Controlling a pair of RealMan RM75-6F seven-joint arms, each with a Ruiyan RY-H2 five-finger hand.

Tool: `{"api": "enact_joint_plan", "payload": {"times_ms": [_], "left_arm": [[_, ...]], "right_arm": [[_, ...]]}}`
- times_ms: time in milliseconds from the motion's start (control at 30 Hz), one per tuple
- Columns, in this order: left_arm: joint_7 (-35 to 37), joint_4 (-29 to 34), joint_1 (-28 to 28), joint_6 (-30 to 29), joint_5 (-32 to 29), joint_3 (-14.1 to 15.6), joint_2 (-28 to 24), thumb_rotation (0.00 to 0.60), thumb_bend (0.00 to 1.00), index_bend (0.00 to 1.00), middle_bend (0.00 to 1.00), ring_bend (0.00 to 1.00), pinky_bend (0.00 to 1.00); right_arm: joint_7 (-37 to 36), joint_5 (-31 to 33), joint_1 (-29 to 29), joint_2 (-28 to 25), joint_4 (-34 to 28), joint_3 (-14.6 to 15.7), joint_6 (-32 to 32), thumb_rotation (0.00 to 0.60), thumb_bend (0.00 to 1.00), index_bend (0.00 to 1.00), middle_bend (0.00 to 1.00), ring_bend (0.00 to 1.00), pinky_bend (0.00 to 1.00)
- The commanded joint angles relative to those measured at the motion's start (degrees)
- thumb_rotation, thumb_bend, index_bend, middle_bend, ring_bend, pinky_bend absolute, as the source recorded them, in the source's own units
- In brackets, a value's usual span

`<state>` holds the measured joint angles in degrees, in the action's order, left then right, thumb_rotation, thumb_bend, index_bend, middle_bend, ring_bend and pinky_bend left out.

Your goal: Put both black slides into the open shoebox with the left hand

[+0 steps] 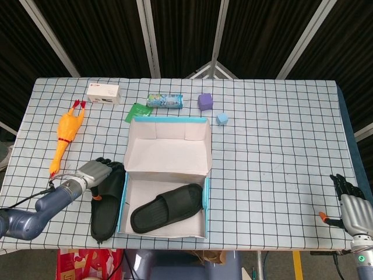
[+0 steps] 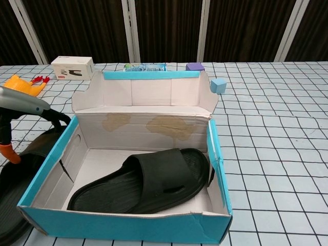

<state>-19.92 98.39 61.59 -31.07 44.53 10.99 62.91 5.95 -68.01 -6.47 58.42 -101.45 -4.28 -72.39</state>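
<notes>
The open shoebox has blue rims and stands at the table's front middle, with its lid folded back. One black slide lies diagonally inside it. A second black slide lies flat on the table against the box's left wall. My left hand reaches over that slide's far end. Its dark fingers spread across the top and its orange-tipped thumb hangs at the slide's left edge. My right hand hangs off the table's front right corner, fingers apart and holding nothing.
A yellow rubber chicken lies just beyond my left hand. Along the far edge sit a white box, a green packet, a wrapped roll, a purple cube and a small blue cube.
</notes>
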Motion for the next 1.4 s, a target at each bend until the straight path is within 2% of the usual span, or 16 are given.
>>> {"api": "enact_joint_plan", "payload": {"times_ms": [33, 333, 633, 900, 1167, 1400], "left_arm": [[-0.2, 0.0, 0.2, -0.6, -0.3, 0.1, 0.4, 0.600, 0.15, 0.05, 0.21, 0.00, 0.00], [-0.6, 0.5, 0.1, -2.4, -0.2, 0.3, 0.3, 0.600, 0.23, 0.09, 0.31, 0.00, 0.00], [-1.7, 0.8, -0.2, -4.3, -0.7, 0.8, 0.0, 0.600, 0.41, 0.10, 0.33, 0.00, 0.00], [-1.6, 1.2, -1.0, -5.3, -0.3, 0.9, -0.7, 0.600, 0.51, 0.13, 0.34, 0.00, 0.00], [-3.0, 4.2, -2.8, -9.6, 2.8, 1.2, -5.4, 0.600, 0.52, 0.15, 0.36, 0.00, 0.00], [-4.6, 8.3, -4.6, -14.4, 6.1, 1.1, -12.4, 0.600, 0.52, 0.17, 0.37, 0.00, 0.00]], "right_arm": [[0.0, -0.1, 0.0, 0.0, -0.1, 0.0, 0.0, 0.600, 0.25, 0.00, 0.02, 0.10, 0.11], [-0.2, -0.4, 0.0, -0.2, -0.1, 0.2, 0.1, 0.600, 0.24, 0.00, 0.02, 0.10, 0.11], [-1.1, -0.8, 0.0, -0.4, -0.2, 0.4, 0.4, 0.600, 0.25, 0.00, 0.02, 0.10, 0.11], [-1.5, -0.8, -0.1, -0.8, -0.2, 0.3, 0.8, 0.600, 0.25, 0.00, 0.02, 0.10, 0.13], [-1.6, -1.0, 0.0, -0.7, -0.3, 0.4, 0.4, 0.600, 0.25, 0.00, 0.02, 0.10, 0.13], [-1.9, -1.3, 0.1, -0.8, -0.5, 0.5, 0.2, 0.600, 0.24, 0.00, 0.02, 0.10, 0.13]]}}
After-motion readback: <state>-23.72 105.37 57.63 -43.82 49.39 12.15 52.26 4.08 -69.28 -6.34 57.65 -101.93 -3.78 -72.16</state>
